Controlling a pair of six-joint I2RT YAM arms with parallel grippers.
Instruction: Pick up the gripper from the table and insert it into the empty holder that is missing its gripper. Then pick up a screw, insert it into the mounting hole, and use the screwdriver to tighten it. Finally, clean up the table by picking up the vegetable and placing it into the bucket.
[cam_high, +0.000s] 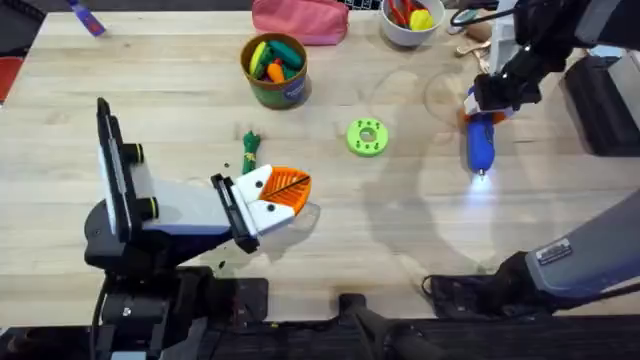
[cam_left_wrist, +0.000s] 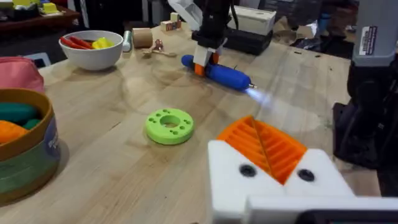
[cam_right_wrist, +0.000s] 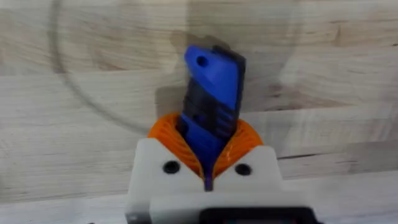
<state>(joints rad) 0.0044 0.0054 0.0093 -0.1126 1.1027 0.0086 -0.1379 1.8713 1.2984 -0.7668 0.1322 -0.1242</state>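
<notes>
Right gripper (cam_high: 492, 97) clamped on the blue screwdriver (cam_high: 481, 142), orange pads (cam_right_wrist: 249, 138) pressed to either side of its body, as seen from the right wrist; metal tip glowing just past the fingers, pointed toward the arms' bases. Left gripper (cam_high: 283, 194) resting low over the table, its orange pads (cam_left_wrist: 263, 147) seemingly together with nothing between. Small green vegetable (cam_high: 249, 150) lying just beside the left gripper. Bucket (cam_high: 275, 71) farther beyond it, holding toy vegetables. Lime-green disc (cam_high: 366, 137) between the two grippers.
</notes>
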